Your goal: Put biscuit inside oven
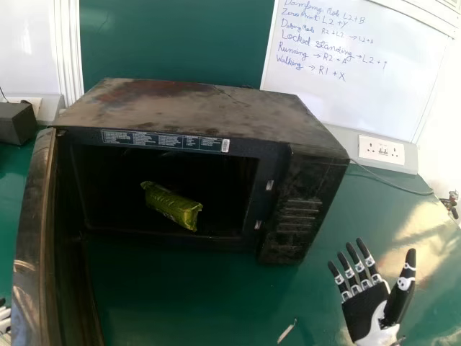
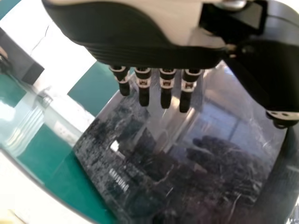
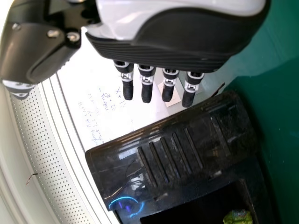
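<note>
Biscuit: a green-yellow, tube-shaped packet [image 1: 173, 207] lay inside the black, boxy oven [image 1: 205, 108]; the right wrist view caught one end.
Oven door [image 1: 30, 238]: open; the head view showed its edge, the left wrist view its glossy outer face.
Right hand [image 1: 366, 311]: near the oven, fingers straight, apart.
Left hand [image 1: 4, 317]: by the door, fingers straight, apart.

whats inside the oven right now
Inside the oven lies a green biscuit packet, at an angle. The wall and floor right behind the packet are hidden by it, and the cavity's back is too dark to make out.
</note>
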Motion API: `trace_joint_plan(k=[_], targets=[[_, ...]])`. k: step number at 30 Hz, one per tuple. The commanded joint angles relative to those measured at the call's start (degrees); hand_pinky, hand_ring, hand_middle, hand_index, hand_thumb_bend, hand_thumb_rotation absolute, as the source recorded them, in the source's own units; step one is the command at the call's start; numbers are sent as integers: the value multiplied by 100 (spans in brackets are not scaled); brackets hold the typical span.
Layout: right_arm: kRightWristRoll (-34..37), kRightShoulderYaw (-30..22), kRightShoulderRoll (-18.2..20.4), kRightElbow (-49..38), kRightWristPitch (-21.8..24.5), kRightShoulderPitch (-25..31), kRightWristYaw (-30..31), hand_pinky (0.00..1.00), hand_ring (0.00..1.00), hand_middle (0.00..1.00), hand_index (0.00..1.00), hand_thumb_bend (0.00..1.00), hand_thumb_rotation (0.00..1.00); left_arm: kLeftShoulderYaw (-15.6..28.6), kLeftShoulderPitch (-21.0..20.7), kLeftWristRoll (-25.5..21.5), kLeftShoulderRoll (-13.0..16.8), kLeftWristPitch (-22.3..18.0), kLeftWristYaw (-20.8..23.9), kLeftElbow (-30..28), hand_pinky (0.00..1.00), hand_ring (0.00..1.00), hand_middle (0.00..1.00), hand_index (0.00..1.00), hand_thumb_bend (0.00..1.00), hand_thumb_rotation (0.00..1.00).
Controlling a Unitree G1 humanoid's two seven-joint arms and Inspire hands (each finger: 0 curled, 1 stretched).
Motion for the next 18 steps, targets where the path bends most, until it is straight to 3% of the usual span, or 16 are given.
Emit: trace_joint_plan(k=[1,8,18], targets=[[-66,22,48,-65,51,35,1,96,100,100,100,99,94,57,117,93,123,130,46,-118,99,99,100,95,82,85],[-22,6,184,-110,192,25,-112,99,100,100,100,97,95,-30,250,-12,505,589,62,-503,100,99,100,95,84,82],[-65,6,332,-39,162,-34,-5,100,100,100,100,97,93,-49,116,-121,1116,1231,-4,-911,100,99,100,95,82,82]])
